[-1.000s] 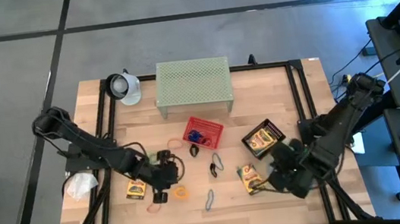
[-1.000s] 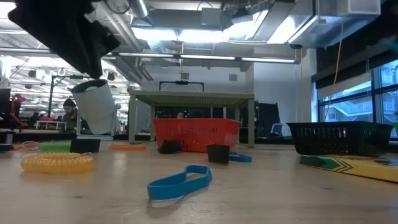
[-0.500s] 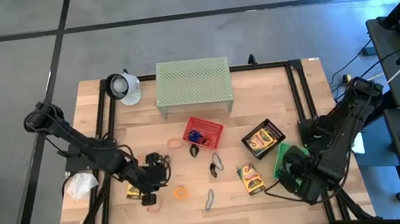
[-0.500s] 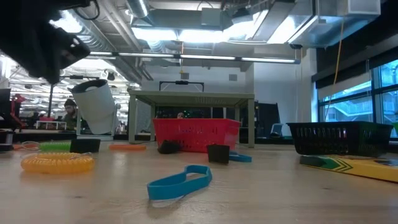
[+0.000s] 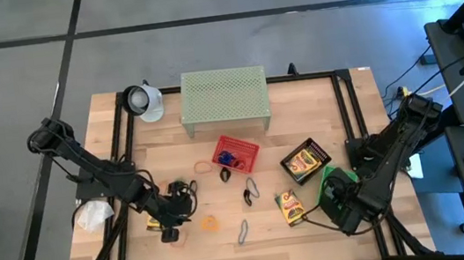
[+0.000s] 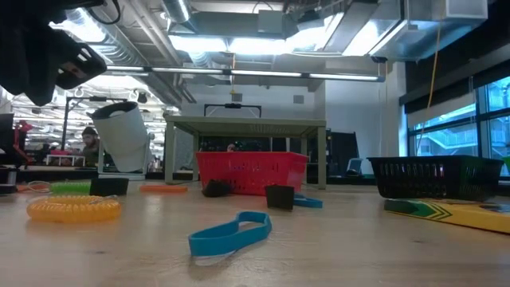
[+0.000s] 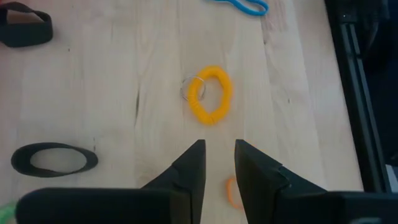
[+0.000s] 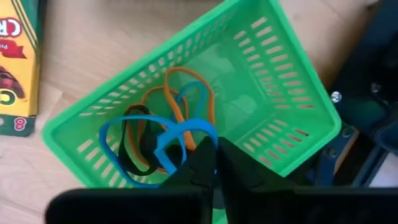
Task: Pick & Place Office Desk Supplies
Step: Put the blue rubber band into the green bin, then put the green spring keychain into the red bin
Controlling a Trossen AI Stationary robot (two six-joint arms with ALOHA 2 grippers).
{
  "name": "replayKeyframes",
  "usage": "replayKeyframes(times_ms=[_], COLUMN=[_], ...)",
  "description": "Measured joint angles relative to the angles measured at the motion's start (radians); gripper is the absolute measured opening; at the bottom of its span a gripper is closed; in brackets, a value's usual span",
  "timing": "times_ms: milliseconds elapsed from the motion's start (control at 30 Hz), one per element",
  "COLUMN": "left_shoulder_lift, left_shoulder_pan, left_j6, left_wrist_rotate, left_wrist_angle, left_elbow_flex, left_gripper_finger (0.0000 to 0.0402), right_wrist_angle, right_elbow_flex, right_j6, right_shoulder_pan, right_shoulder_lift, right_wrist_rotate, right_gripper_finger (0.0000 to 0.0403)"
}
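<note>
On the table, yellow coil lies beyond left claw.

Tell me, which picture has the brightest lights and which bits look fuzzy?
Low view: ceiling lights glare brightest; the blue loop up close and the room behind look soft. Left wrist view: the yellow coil is sharp with a faint shadow. High view: evenly lit.

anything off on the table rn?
Nothing damaged. Supplies still lie scattered on the table: yellow coil, blue loop, crayon box. The green basket holds only a few bands.
</note>
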Motion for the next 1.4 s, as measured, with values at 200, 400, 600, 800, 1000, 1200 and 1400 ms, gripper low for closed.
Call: replayKeyframes(times_ms=[200, 400, 600, 800, 1000, 1200, 1400], left_shoulder_lift=[0.000, 0.000, 0.000, 0.000, 0.000, 0.000, 0.000], left_shoulder_pan=[0.000, 0.002, 0.002, 0.002, 0.011, 0.011, 0.007], left_j6=[0.000, 0.000, 0.008, 0.000, -0.019, -0.036, -0.045], left_wrist_rotate=[0.010, 0.025, 0.042, 0.020, 0.017, 0.024, 0.047], left_wrist_angle=[0.000, 0.000, 0.000, 0.000, 0.000, 0.000, 0.000], left_elbow_flex=[0.000, 0.000, 0.000, 0.000, 0.000, 0.000, 0.000], left_gripper_finger=[0.0087, 0.0095, 0.0094, 0.0095, 0.0093, 0.0095, 0.0093], right_wrist_angle=[0.015, 0.025, 0.014, -0.052, -0.047, 0.003, 0.086], right_elbow_flex=[-0.003, -0.003, -0.003, 0.006, 0.019, 0.019, 0.019], right_j6=[0.005, -0.046, -0.045, -0.034, 0.006, -0.017, -0.048], right_shoulder_pan=[0.000, 0.000, -0.004, -0.006, -0.007, -0.016, -0.022], right_shoulder_lift=[0.000, 0.000, 0.000, -0.007, -0.014, -0.013, -0.012], right_wrist_rotate=[0.009, 0.028, 0.016, -0.114, -0.008, -0.042, -0.042], right_gripper_finger=[0.0060, 0.0127, 0.0192, 0.0203, 0.0187, 0.0166, 0.0151])
